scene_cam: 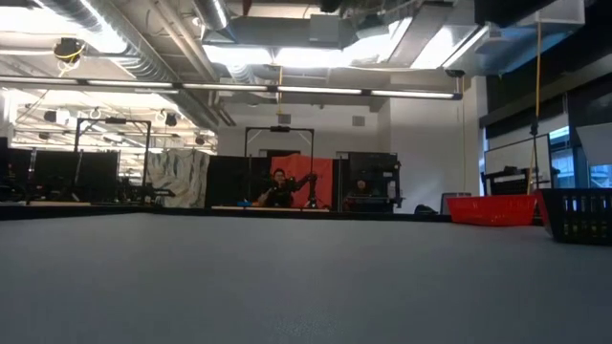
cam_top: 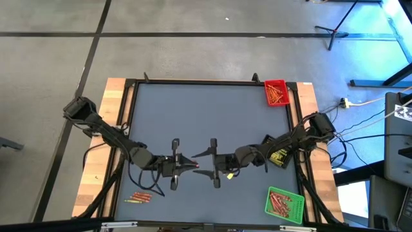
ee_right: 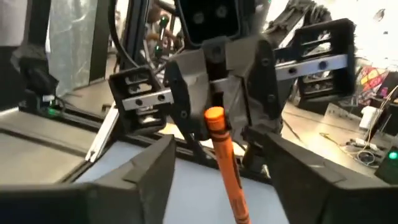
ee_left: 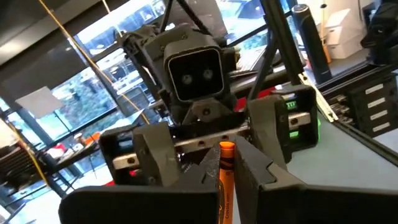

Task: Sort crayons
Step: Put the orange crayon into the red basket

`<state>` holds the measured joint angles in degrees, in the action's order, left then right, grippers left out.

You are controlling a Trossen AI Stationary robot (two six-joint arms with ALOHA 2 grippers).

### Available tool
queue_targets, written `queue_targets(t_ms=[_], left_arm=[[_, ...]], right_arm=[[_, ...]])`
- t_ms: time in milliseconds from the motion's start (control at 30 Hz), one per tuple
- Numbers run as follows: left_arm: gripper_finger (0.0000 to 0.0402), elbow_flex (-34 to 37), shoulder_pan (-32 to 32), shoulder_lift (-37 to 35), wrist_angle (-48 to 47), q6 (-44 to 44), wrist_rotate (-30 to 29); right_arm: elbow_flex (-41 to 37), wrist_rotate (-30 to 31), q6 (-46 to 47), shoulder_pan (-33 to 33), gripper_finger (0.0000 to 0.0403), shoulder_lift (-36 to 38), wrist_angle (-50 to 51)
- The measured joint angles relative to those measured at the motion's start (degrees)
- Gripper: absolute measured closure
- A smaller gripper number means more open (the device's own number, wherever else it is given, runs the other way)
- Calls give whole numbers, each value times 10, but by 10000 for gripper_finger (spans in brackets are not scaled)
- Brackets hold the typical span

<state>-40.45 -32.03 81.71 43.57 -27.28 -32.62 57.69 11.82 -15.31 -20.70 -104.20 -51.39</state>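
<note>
- Where the two dark arms meet nose to nose above the grey-blue table [cam_top: 212, 116], the left gripper [cam_top: 190, 165] pinches an orange paper-wrapped crayon [ee_left: 225, 180] between pressed-together fingers
- Facing it, the right gripper [cam_top: 209, 167] has its fingers [ee_right: 149, 168] spread either side of that crayon
- Red plastic tray [cam_top: 276, 93], green tray [cam_top: 284, 204] hold crayons; loose crayons [cam_top: 138, 198] lie by the left arm
</note>
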Motion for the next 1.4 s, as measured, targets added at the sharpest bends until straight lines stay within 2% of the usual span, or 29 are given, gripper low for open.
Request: queue_targets(t_ms=[133,333,367,467,567,700,800,900,1000,1267,1400], left_arm=[[395,0,1,0,0,1,10],[395,0,-4,0,-1,2,7],[394,0,-4,0,-1,7,9],[381,0,-2,0,-3,19,5],[352,0,-5,-7,-8,34,-8],[302,0,-19,-25,-52,62,-50],[274,0,-42,-46,-94,73,-96],[263,0,-63,-69,-141,91,-143],[261,0,-75,-81,-190,110,-177],[261,0,-74,-83,-209,122,-182],[260,0,-73,-83,-209,122,-182]], right_arm=[[7,6,0,5,219,0,39],[9,4,-22,5,374,0,53],[9,3,-29,4,385,0,54],[9,-8,-32,5,379,0,62],[9,11,-33,5,380,1,74],[22,34,-30,1,392,21,160],[52,72,-8,-9,382,40,282],[98,110,31,-25,378,57,435],[153,112,98,-41,384,74,593],[272,105,340,-107,375,89,955],[299,82,458,-152,373,95,1056]])
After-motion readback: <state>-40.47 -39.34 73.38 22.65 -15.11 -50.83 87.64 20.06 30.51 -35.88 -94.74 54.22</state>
